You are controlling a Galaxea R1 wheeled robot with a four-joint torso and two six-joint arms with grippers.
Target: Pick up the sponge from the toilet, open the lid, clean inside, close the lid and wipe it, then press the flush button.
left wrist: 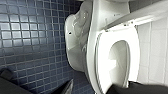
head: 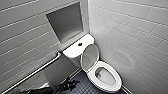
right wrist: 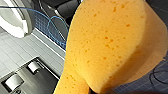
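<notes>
The white toilet (head: 105, 75) stands in the corner with its lid (head: 90, 57) raised and leaning against the tank. The seat is down and the bowl is open. The dark round flush button (head: 80, 44) sits in the middle of the tank top. My left gripper (head: 71, 83) hangs low over the floor to the left of the bowl, open and empty. Its wrist view shows the toilet (left wrist: 110, 57) from the side. The orange sponge (right wrist: 110, 42) looms large in the right wrist view, with my right gripper (right wrist: 100, 90) shut on it.
A steel grab bar (head: 35, 71) runs along the left wall under a recessed niche (head: 66, 21). White tiled walls close in on both sides of the dark blue mosaic floor (head: 85, 87). A steel roll holder (right wrist: 20, 77) and a blue cable (right wrist: 53, 27) lie near the right arm.
</notes>
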